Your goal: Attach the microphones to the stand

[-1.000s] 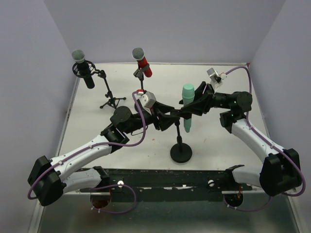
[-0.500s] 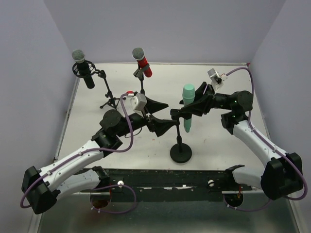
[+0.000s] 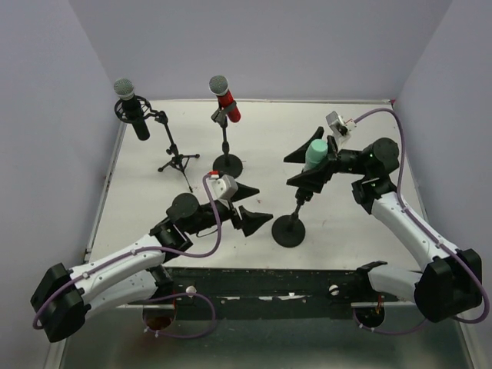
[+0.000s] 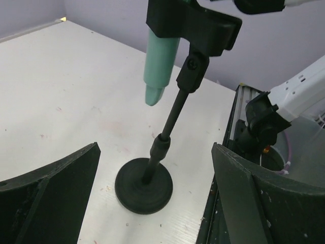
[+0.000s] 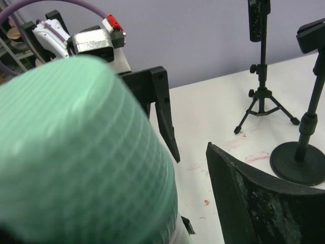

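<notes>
On the table [image 4: 61, 91], the left wrist view showed what the others hid: the mint-green microphone [image 4: 161, 56] hanging tail-down from the clip [image 4: 195, 28] of a leaning stand [image 4: 143, 184], its smooth handle steep and slightly tilted. The right wrist view gave its meshed head close, a gap parting it from one finger [image 5: 254, 203]. From above, the head pointed up and back between the right gripper's [image 3: 290, 171] spread fingers. The left gripper [image 3: 264, 203], fingers wide apart, held nothing.
</notes>
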Controlling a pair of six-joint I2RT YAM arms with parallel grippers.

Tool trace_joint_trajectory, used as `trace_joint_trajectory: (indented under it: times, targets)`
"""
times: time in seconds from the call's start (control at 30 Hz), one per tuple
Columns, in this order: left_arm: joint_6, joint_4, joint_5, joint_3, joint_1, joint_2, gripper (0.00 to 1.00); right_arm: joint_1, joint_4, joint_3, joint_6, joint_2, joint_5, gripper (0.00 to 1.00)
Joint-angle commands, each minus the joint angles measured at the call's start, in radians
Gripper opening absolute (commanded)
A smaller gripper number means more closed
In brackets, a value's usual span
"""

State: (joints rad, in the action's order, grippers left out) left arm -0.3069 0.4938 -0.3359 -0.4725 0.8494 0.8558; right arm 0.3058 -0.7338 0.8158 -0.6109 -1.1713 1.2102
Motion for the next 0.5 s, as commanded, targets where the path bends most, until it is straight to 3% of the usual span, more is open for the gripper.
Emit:
trace_joint_trajectory:
  times: [0.0, 0.13, 0.33, 0.47]
  targets:
    - [0.09, 0.163, 0.061, -0.015, 0.071, 0.098, 0.98, -0.01, 0.163, 0.051, 0.135, 0.033, 0.045, 0.89]
    - [0.156, 0.311, 0.129, -0.028, 0.138, 0.227, 0.98, -0.025, 0.255, 0.068, 0.207, 0.055, 0.052, 0.9]
    - [0.189, 0.586, 0.374, -0.002, 0.233, 0.397, 0.98, -0.039, 0.346, 0.069, 0.275, 0.074, 0.04, 0.92]
    - [0.206, 0.675, 0.542, -0.031, 0.306, 0.498, 0.97, -0.051, 0.385, 0.068, 0.306, 0.085, 0.026, 0.93]
